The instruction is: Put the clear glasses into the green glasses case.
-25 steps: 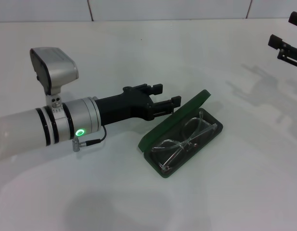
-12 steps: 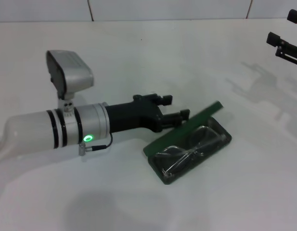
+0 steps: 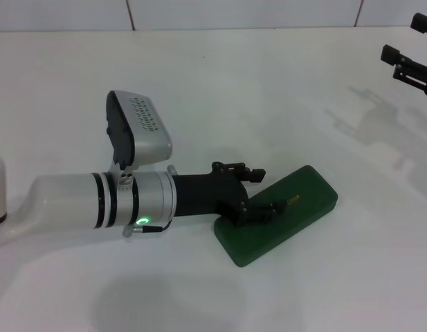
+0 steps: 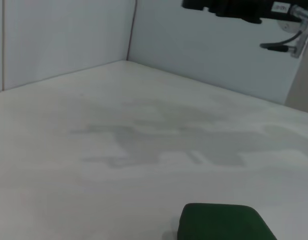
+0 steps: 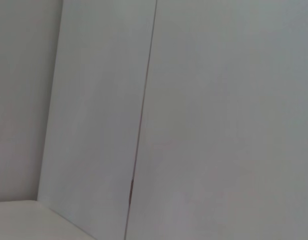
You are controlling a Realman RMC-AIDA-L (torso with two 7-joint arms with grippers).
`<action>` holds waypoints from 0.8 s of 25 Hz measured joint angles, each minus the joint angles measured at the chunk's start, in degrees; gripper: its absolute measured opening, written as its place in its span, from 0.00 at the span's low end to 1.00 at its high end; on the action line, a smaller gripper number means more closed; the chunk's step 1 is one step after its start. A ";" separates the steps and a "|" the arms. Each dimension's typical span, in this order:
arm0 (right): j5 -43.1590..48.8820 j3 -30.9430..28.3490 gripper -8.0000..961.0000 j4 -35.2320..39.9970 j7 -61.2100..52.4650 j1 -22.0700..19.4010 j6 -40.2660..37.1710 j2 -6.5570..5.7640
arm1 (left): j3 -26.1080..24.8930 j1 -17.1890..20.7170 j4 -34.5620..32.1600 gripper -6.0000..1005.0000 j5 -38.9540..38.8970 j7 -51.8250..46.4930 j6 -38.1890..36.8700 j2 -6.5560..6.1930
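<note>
The green glasses case lies closed on the white table, with small gold lettering on its lid; one corner of the case also shows in the left wrist view. The clear glasses are hidden from view. My left gripper is at the case's near-left side, open, with one finger resting on the lid and the other just above the lid's back edge. My right gripper hangs open high at the far right, far from the case, and appears as a dark shape in the left wrist view.
The white table runs back to a pale panelled wall. The right wrist view shows that wall and a bit of the table. Nothing else stands on the table in view.
The case lid has gone from standing open, with the glasses visible inside, to fully closed. My left arm moved right and rolled, bringing a finger down on the lid.
</note>
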State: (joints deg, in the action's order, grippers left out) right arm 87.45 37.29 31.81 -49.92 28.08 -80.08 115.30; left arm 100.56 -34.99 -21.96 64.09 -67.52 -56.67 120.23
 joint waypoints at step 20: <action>0.65 24.07 0.75 -1.70 -4.04 3.81 -15.27 -6.73 | -12.32 11.71 -2.38 0.70 -10.55 18.95 -31.35 -1.83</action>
State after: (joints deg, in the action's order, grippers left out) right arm 88.10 61.36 30.10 -53.96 31.89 -95.36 108.57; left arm 88.24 -23.28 -24.34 53.54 -48.57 -88.03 118.40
